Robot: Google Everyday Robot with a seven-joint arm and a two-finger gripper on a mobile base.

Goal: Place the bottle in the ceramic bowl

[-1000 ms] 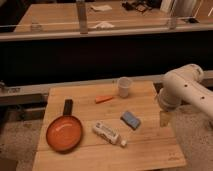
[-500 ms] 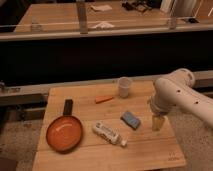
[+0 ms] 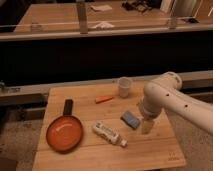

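Note:
The bottle, small and white with a printed label, lies on its side near the middle of the wooden table, cap toward the front right. The ceramic bowl, a shallow orange-red dish with a dark rim and a short black handle, sits at the table's left. My gripper hangs from the white arm over the right part of the table, just right of the sponge and well right of the bottle. It holds nothing that I can see.
A blue-grey sponge lies between the bottle and the gripper. A translucent plastic cup stands at the table's back. A small orange object lies left of the cup. A dark counter runs behind the table.
The arm has swung left over the table, bringing the gripper from the right edge toward the sponge. The objects have not moved.

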